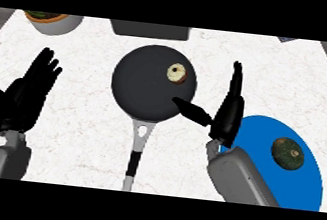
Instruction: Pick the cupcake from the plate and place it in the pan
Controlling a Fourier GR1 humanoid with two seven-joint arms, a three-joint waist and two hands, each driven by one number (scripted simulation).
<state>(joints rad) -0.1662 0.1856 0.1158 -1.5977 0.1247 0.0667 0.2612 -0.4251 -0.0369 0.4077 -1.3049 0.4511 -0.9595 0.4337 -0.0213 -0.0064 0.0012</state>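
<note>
Black pan [142, 87] near blue plate [259, 136]

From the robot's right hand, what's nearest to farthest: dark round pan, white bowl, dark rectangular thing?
From the right hand:
1. Dark round pan, just left of it.
2. Dark rectangular thing, top centre.
3. White bowl, top left.

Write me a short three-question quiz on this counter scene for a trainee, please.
1. True or false: the right hand is curled round something.
2. What colour is the plate? A) red B) blue C) white
3. Fill in: the small pale-topped round item lies inside the dark ___.

Key: 1 false, its fingers are straight and hold nothing; 2 B; 3 pan.
</note>
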